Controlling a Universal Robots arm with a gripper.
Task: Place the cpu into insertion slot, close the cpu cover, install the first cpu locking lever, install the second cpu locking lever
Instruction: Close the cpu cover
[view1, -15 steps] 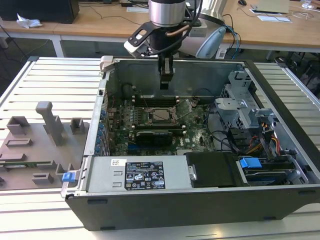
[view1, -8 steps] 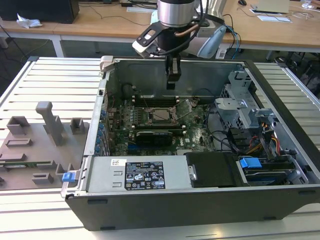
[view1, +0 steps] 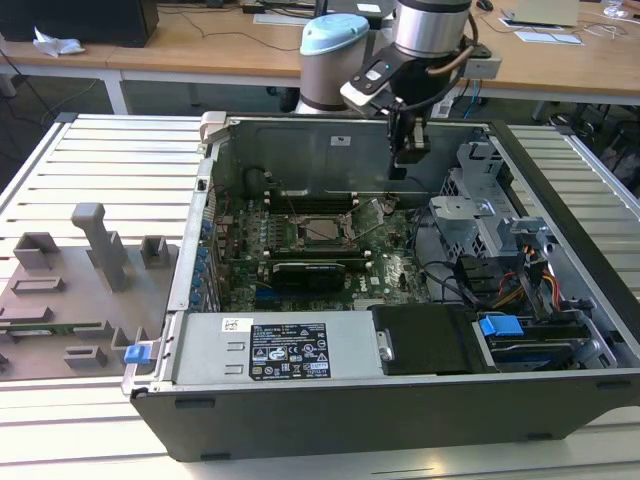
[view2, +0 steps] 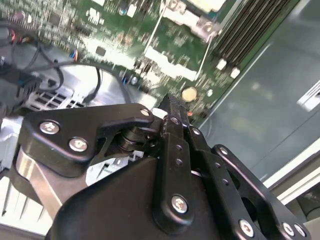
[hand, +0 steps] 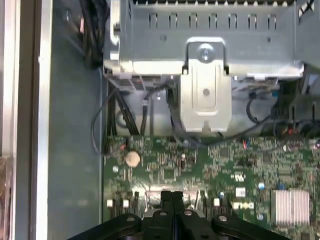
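In the exterior view the cpu (view1: 322, 229) lies as a pale silvery square in the insertion slot (view1: 298, 229) near the middle of the green motherboard. The dark cpu cover (view1: 322, 214) lies flat around it. I cannot tell how the locking levers stand. My gripper (view1: 400, 168) hangs above the board's far corner on the exterior view's right, well away from the socket. Both wrist views show its black fingers pressed together with nothing between them (view2: 172, 102) (hand: 172, 196), hovering over the board near a coin cell battery (hand: 132, 158).
The open case has tall metal walls (view1: 300, 150). A metal drive cage (view1: 478, 205) and cables fill the exterior view's right. A black expansion card (view1: 310, 270) lies in front of the socket and the power supply (view1: 290, 350) sits at the front. A grey fixture board (view1: 80, 280) lies outside.
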